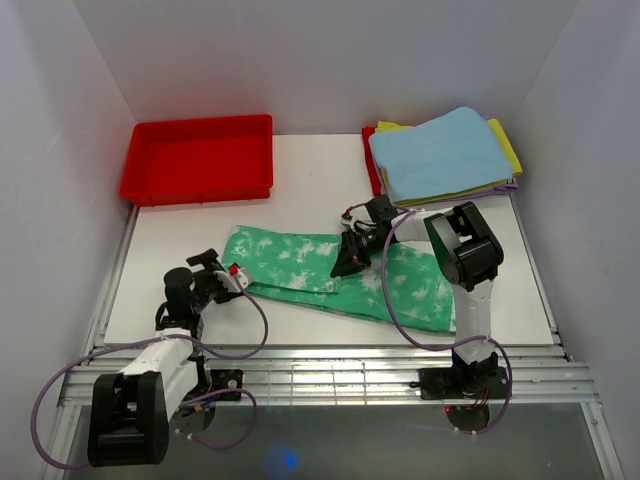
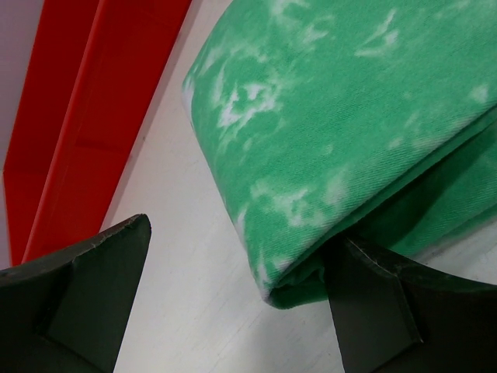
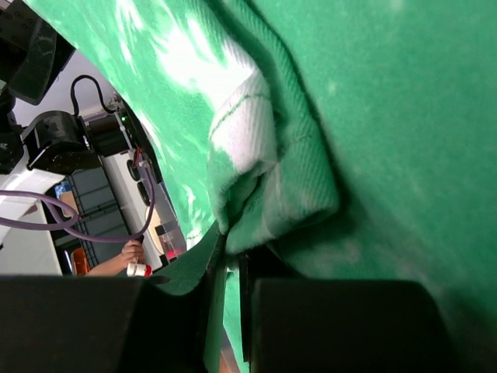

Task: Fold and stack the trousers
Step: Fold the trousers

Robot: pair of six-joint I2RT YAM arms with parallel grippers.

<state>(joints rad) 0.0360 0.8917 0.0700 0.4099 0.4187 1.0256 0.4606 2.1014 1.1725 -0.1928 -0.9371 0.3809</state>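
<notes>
The green trousers [image 1: 290,262] with white blotches lie folded lengthwise across the middle of the table, running from centre-left to the near right. My left gripper [image 1: 232,279] sits low at their left end. In the left wrist view it [image 2: 241,299] is open, with the folded corner of the trousers [image 2: 326,116] between its fingers, close against the right finger [image 2: 404,311]. My right gripper [image 1: 346,262] is over the trousers' middle, about midway between their far and near edges. In the right wrist view it [image 3: 231,268] is shut on a bunched fold of the trousers [image 3: 388,116].
A red tray [image 1: 200,158] stands at the back left; its wall [image 2: 93,116] shows just beyond the trousers' left end. A pile of folded cloths, light blue [image 1: 440,152] on top of yellow, lies at the back right. White walls enclose the table, and metal rails [image 1: 330,365] run along its near edge.
</notes>
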